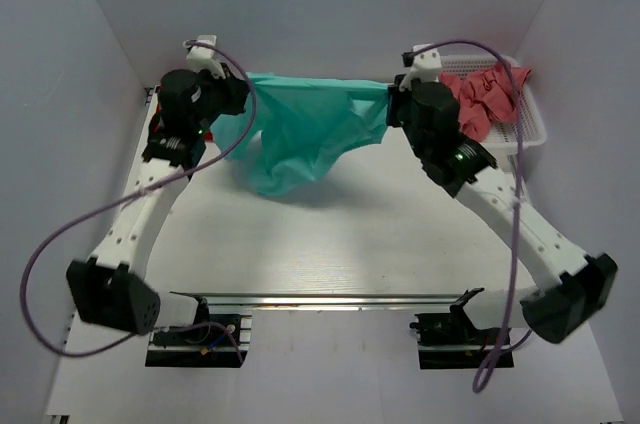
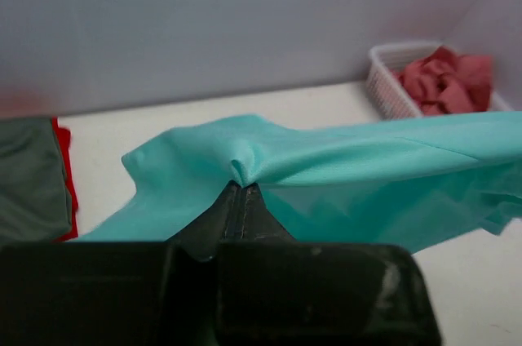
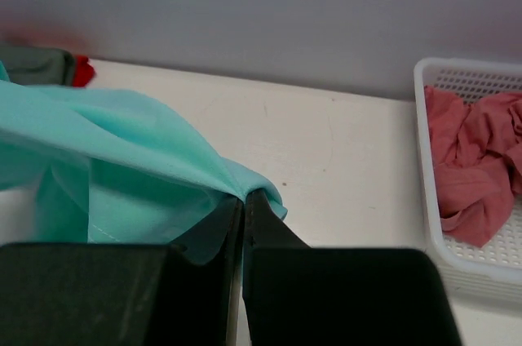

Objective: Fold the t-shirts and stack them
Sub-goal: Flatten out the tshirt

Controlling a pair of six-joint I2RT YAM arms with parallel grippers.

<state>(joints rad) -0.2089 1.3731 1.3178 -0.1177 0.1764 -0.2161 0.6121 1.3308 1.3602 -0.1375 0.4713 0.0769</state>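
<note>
The teal-green t-shirt [image 1: 310,129] hangs stretched between my two grippers above the far part of the table. My left gripper [image 1: 243,96] is shut on its left edge [image 2: 241,168]. My right gripper [image 1: 393,102] is shut on its right edge [image 3: 249,189]. The cloth sags in the middle towards the table. A dark grey t-shirt [image 2: 28,179] lies on a bright red one [image 2: 65,175] at the far left; both also show in the right wrist view, grey [image 3: 33,64], red [image 3: 81,73]. Salmon-pink t-shirts [image 1: 490,96] lie bunched in the basket.
A white plastic mesh basket [image 1: 532,129] stands at the far right by the wall; it also shows in the left wrist view [image 2: 383,85] and the right wrist view [image 3: 428,199]. White walls close in the table on three sides.
</note>
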